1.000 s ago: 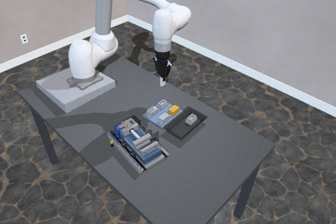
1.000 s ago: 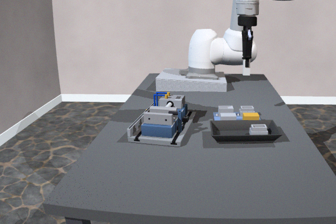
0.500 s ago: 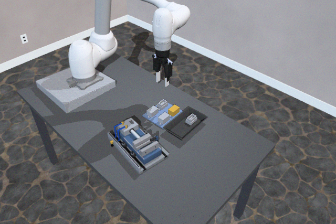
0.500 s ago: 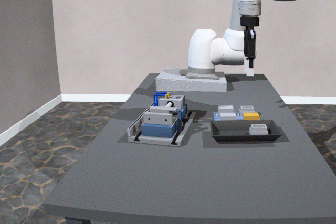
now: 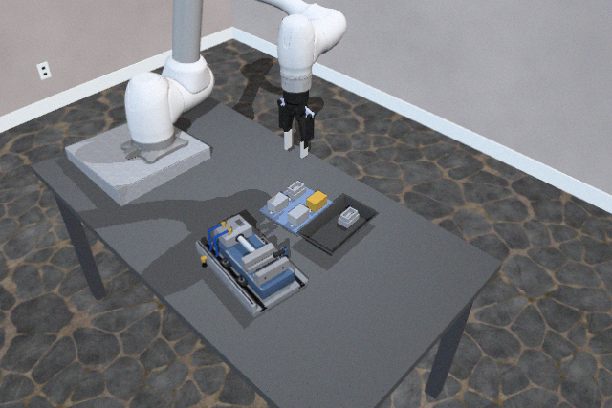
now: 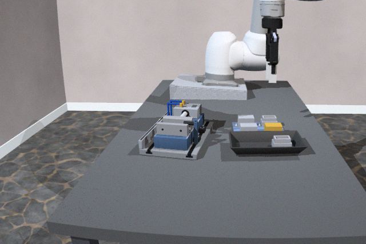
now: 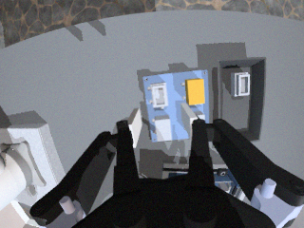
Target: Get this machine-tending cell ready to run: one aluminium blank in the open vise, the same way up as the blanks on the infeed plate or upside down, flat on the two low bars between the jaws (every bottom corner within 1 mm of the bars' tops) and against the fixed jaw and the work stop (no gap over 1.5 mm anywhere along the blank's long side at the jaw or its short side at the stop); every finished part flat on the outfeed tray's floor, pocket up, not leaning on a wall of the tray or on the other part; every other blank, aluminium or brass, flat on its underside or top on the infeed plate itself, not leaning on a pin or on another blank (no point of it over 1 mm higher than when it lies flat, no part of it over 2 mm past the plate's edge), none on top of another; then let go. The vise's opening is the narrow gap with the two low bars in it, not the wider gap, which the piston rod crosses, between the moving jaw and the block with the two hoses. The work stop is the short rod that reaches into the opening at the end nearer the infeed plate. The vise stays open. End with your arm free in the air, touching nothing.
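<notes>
My gripper [image 5: 296,147] [image 6: 273,73] [image 7: 161,114] is open and empty, high above the table's far side, back from the infeed plate. The blue infeed plate [image 5: 279,220] [image 6: 235,125] [image 7: 174,82] carries two aluminium blanks [image 5: 277,202] [image 5: 297,213] [image 6: 246,118] [image 7: 162,129], a brass blank [image 5: 316,200] [image 6: 273,126] [image 7: 196,91] and a finished part [image 5: 296,188] [image 6: 268,118] [image 7: 159,95], pocket up. A second finished part [image 5: 348,217] [image 6: 281,140] [image 7: 241,84] lies pocket up in the black outfeed tray [image 5: 321,241] [image 6: 266,150] [image 7: 256,110]. The vise [image 5: 256,260] [image 6: 177,136] stands open, with no blank between its jaws.
The arm's grey base block [image 5: 138,166] [image 6: 208,89] stands at the table's back. Blue hoses [image 5: 213,238] [image 6: 170,106] rise at the vise's back end. In the wrist view the fingers hide most of the vise.
</notes>
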Robot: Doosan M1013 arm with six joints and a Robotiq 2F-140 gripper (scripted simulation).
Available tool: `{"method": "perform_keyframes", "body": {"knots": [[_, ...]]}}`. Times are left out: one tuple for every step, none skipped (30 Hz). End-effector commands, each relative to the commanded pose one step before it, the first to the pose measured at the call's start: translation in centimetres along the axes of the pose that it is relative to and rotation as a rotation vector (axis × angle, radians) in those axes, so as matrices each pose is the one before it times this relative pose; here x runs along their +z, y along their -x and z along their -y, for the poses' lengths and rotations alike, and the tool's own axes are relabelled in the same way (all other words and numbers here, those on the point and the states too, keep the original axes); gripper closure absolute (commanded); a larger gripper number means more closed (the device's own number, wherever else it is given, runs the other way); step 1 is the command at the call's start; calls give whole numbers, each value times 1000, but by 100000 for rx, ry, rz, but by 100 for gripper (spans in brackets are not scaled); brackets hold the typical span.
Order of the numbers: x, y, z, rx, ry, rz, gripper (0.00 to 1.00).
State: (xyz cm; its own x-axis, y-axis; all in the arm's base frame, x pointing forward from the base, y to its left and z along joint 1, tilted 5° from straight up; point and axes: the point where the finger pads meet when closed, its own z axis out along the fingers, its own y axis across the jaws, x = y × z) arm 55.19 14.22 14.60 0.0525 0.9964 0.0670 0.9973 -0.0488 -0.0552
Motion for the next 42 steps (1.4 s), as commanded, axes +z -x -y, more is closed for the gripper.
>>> {"method": "perform_keyframes", "body": {"knots": [[-8,-1,3,-2,2,-22,60],[0,0,0,0,0,0,60],[0,0,0,0,0,0,60],[0,0,0,0,0,0,60],[0,0,0,0,0,0,60],[1,0,0,0,0,0,60],[5,0,0,0,0,0,60],[12,0,0,0,0,0,60],[22,0,0,0,0,0,60],[36,0,0,0,0,0,60],[51,0,0,0,0,0,60],[69,0,0,0,0,0,60],[88,0,0,0,0,0,60],[109,0,0,0,0,0,60],[0,0,0,0,0,0,60],[0,0,0,0,0,0,60],[131,0,0,0,0,0,60],[154,0,0,0,0,0,60],[177,0,0,0,0,0,60],[200,0,0,0,0,0,60],[224,0,0,0,0,0,60],[247,0,0,0,0,0,60],[270,0,-1,0,0,0,60],[292,0,0,0,0,0,60],[313,0,0,0,0,0,60],[333,0,0,0,0,0,60],[352,0,0,0,0,0,60],[370,0,0,0,0,0,60],[386,0,0,0,0,0,60],[401,0,0,0,0,0,60],[414,0,0,0,0,0,60],[0,0,0,0,0,0,60],[0,0,0,0,0,0,60],[425,0,0,0,0,0,60],[432,0,0,0,0,0,60],[433,0,0,0,0,0,60],[433,0,0,0,0,0,60],[432,0,0,0,0,0,60],[428,0,0,0,0,0,60],[423,0,0,0,0,0,60],[416,0,0,0,0,0,60],[408,0,0,0,0,0,60]]}}
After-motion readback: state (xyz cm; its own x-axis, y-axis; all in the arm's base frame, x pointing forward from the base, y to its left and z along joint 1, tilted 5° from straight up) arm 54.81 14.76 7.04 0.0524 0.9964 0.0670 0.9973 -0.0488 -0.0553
